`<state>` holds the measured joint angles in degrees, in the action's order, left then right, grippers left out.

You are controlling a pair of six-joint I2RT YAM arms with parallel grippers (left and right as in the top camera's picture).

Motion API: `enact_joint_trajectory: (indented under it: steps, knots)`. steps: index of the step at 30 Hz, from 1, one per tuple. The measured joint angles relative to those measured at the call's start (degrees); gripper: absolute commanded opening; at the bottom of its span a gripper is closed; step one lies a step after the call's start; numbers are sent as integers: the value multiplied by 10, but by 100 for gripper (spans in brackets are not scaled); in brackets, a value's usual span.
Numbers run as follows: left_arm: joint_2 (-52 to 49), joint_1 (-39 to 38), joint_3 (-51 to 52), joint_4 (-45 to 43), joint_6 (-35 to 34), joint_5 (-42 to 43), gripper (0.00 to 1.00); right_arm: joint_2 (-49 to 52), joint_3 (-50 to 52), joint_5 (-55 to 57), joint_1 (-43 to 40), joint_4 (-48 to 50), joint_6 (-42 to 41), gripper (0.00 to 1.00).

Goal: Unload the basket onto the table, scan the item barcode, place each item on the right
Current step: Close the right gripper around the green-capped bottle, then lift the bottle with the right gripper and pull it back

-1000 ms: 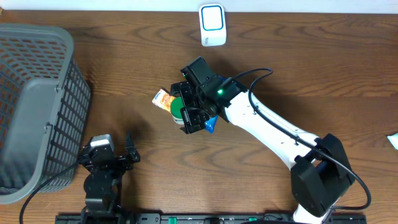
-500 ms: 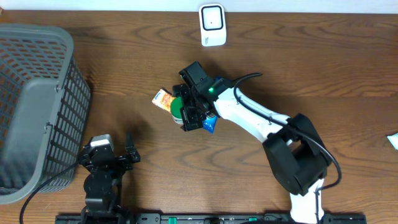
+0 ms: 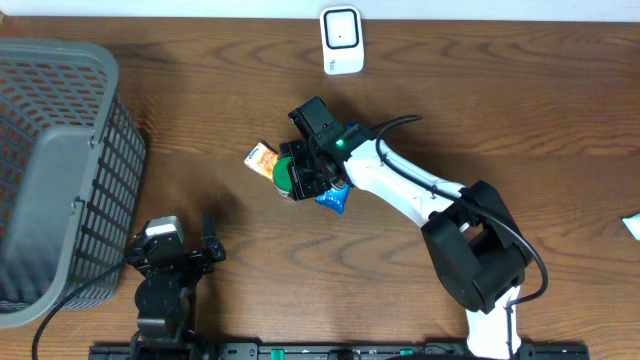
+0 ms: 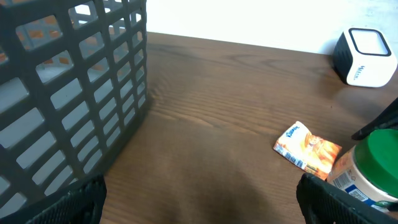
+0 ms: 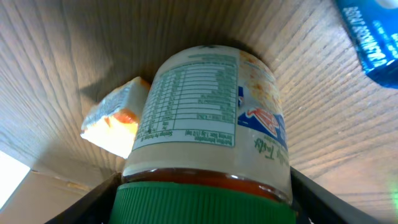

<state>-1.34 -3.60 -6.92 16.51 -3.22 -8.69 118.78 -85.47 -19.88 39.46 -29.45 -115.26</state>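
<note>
A jar [image 3: 285,172] with a green lid and a white nutrition label lies on the wooden table; its label faces the right wrist camera as the jar [image 5: 205,112]. My right gripper [image 3: 300,178] is shut on it, and in the right wrist view the right gripper [image 5: 202,199] has a finger pressed against each side of the lid. The white scanner [image 3: 341,40] stands at the table's far edge, apart from the jar. My left gripper [image 3: 212,240] rests open near the front edge, and in its own view the left gripper [image 4: 202,205] holds nothing. The jar's lid [image 4: 379,155] shows at that view's right edge.
An orange packet [image 3: 263,158] lies just left of the jar, and a blue packet [image 3: 333,200] lies beside it on the right. A grey mesh basket [image 3: 60,170] fills the left side. A small white object [image 3: 632,226] sits at the right edge.
My right gripper's fingers have closed in onto the jar's lid. More of the blue packet now shows beside it. The left arm has not moved.
</note>
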Motion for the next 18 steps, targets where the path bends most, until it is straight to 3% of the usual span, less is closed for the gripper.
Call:
enact_joint_trajectory:
  steps: [10, 18]
  knots:
    - [0, 0, -2, 29, 0, 0, 98, 0, -10, -8, -27, -28, 154, 59]
    - [0, 0, -6, 45, 0, 0, 98, -8, -19, -20, -103, -160, 357, 59]
